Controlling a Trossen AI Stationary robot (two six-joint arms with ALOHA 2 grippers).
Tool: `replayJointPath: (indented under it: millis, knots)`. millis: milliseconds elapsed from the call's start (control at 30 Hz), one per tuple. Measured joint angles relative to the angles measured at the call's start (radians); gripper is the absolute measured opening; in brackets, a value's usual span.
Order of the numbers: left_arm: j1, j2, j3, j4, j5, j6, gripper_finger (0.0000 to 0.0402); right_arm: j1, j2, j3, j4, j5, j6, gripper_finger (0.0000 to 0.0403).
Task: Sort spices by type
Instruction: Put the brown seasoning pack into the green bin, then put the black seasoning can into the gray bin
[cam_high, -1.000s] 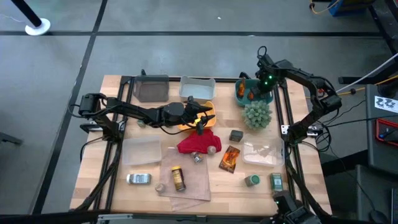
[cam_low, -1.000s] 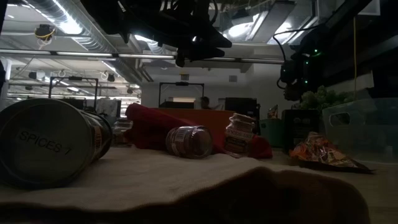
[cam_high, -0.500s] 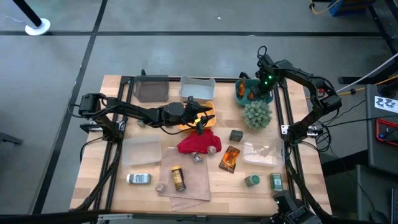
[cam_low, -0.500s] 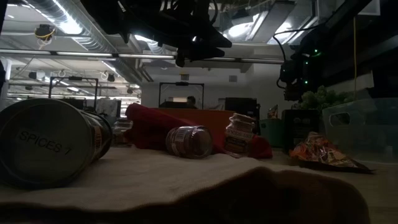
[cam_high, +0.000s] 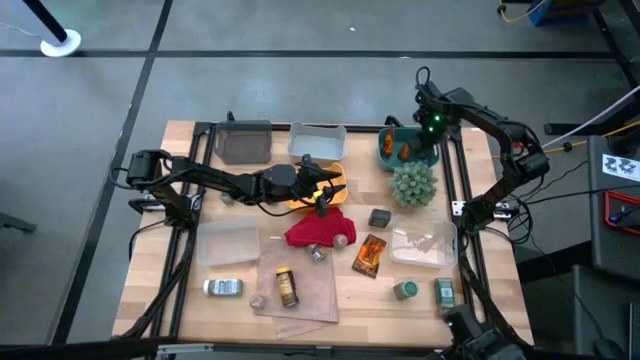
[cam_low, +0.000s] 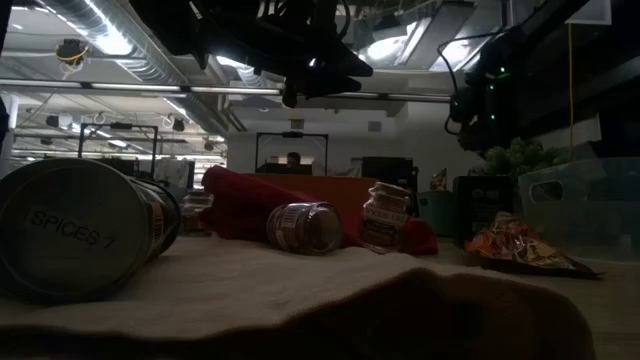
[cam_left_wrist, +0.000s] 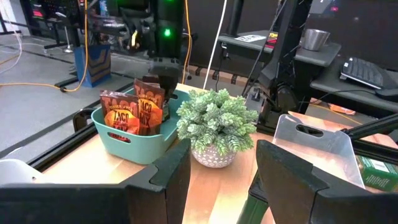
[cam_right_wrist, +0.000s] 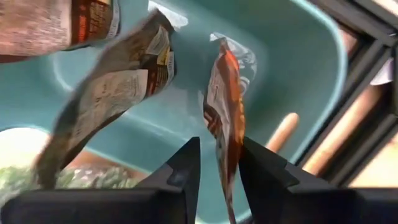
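Note:
My right gripper (cam_high: 420, 138) hangs open over the teal bin (cam_high: 386, 152) at the table's far right. In the right wrist view its fingers stand on either side of an orange-brown foil sachet (cam_right_wrist: 224, 134) that stands on edge in the bin (cam_right_wrist: 292, 68); a second sachet (cam_right_wrist: 118, 93) leans beside it. My left gripper (cam_high: 325, 194) waits open and empty above the orange tray (cam_high: 335, 172) and red cloth (cam_high: 320, 230). On the table lie another sachet (cam_high: 369, 254), a yellow-capped brown bottle (cam_high: 287, 286), a silver tin (cam_high: 223, 288), a green-lidded jar and a green rectangular tin.
The fuzzy green plant (cam_high: 413, 184) stands just near of the teal bin. Clear containers (cam_high: 229, 243) (cam_high: 425, 248) sit left and right. A grey bin (cam_high: 244, 142) and a light grey bin (cam_high: 317, 140) line the far edge. A dark tin (cam_high: 379, 217) and a tan mat (cam_high: 300, 295) lie mid-table.
My right gripper has risen a little above the teal bin, shifting slightly toward the far edge. The sachets stay in the bin.

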Motion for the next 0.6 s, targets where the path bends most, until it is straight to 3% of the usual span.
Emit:
replayJointPath:
  millis: [600]
  knots:
    - [0.000, 0.000, 0.000, 0.000, 0.000, 0.000, 0.0166, 0.000, 0.000, 0.343, -0.291, 0.008, -0.001, 0.0106]
